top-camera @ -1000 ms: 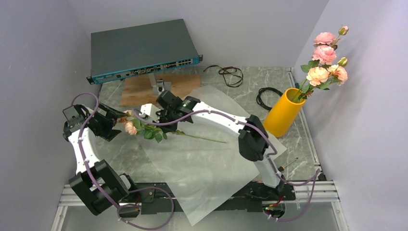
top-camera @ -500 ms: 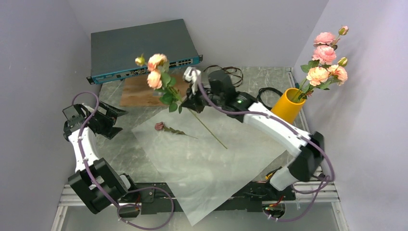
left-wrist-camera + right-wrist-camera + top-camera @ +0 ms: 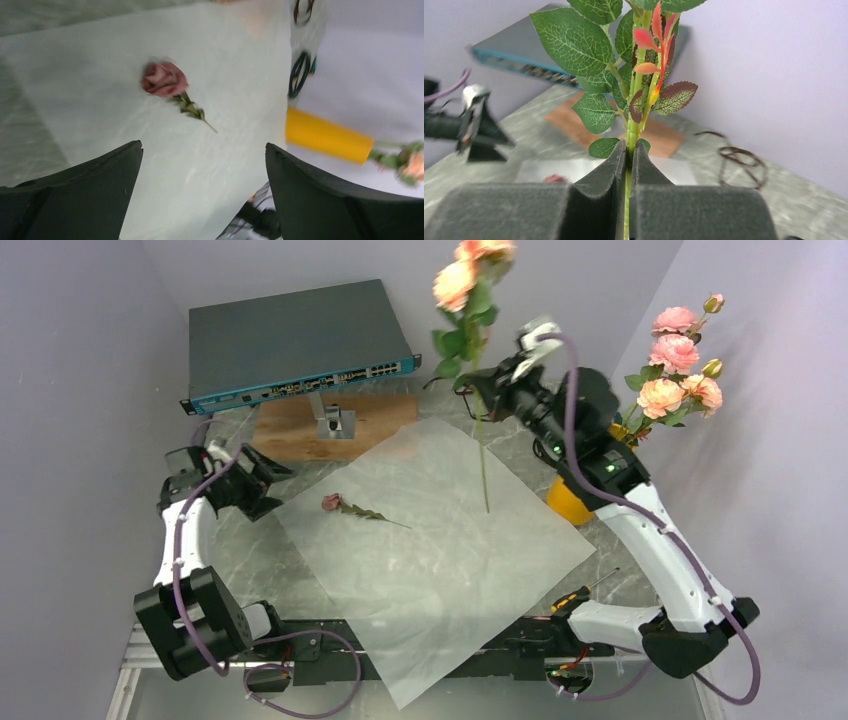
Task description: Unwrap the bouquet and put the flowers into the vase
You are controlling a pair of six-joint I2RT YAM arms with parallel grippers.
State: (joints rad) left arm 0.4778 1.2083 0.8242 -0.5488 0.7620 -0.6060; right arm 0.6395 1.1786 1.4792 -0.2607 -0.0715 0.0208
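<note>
Right jaws clamp stem (image 3: 484, 460) | held clear above paper (image 3: 430, 560) | left jaws spread

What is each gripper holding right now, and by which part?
The right gripper holds the peach roses by the stem, just below the leaves. The left gripper is open and holds nothing.

The right gripper (image 3: 478, 390), clamped on the green-stemmed peach rose sprig (image 3: 484, 455), has risen off the translucent white paper sheet (image 3: 430, 570) and swung right, toward the yellow-orange cylindrical vase (image 3: 566, 502). The sprig now hangs upright. The dark mauve rose (image 3: 332, 502) lies uncovered on the sheet. The left gripper (image 3: 262, 472) has shifted toward the sheet's left corner
</note>
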